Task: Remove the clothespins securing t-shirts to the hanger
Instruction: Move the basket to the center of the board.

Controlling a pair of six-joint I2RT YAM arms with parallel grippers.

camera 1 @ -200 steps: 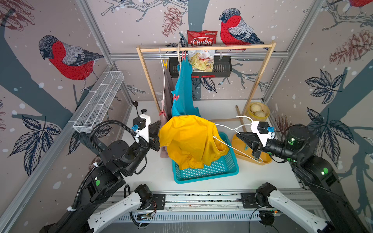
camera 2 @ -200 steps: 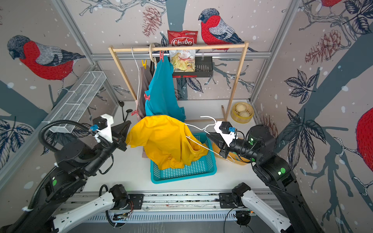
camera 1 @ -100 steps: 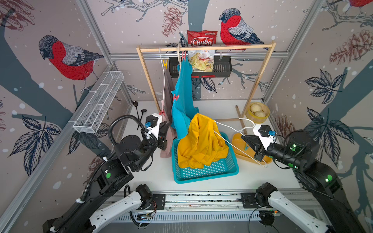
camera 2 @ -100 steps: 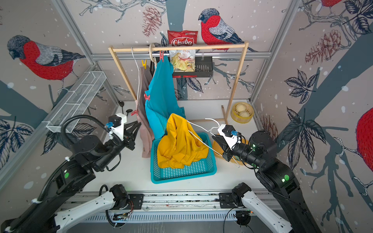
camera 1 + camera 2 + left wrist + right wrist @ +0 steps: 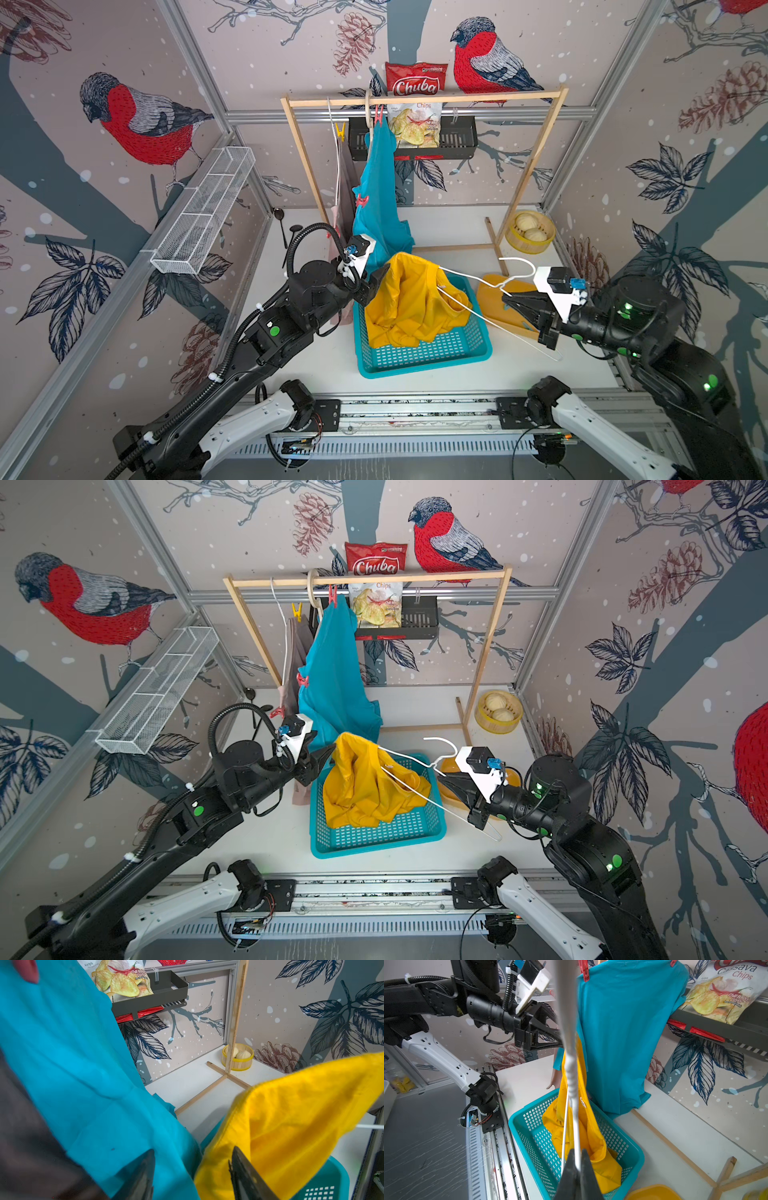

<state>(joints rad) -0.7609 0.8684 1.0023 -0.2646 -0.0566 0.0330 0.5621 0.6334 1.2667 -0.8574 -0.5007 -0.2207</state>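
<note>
Left claw [image 5: 193,1150] parted at yellow t-shirt [image 5: 409,303] edge, right claw [image 5: 577,1152] clamped on white hanger [image 5: 569,1022]

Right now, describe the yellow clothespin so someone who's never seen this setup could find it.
Look at the wooden rack at the back. Near its left end hangs a pale pink t-shirt, beside the teal t-shirt, and the yellow clothespin sits at its top, just under the bar. The other pins in view are red-pink.

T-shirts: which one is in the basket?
The yellow t-shirt, heaped in the blue basket. The teal t-shirt and the pale pink t-shirt hang from the wooden rail.
</note>
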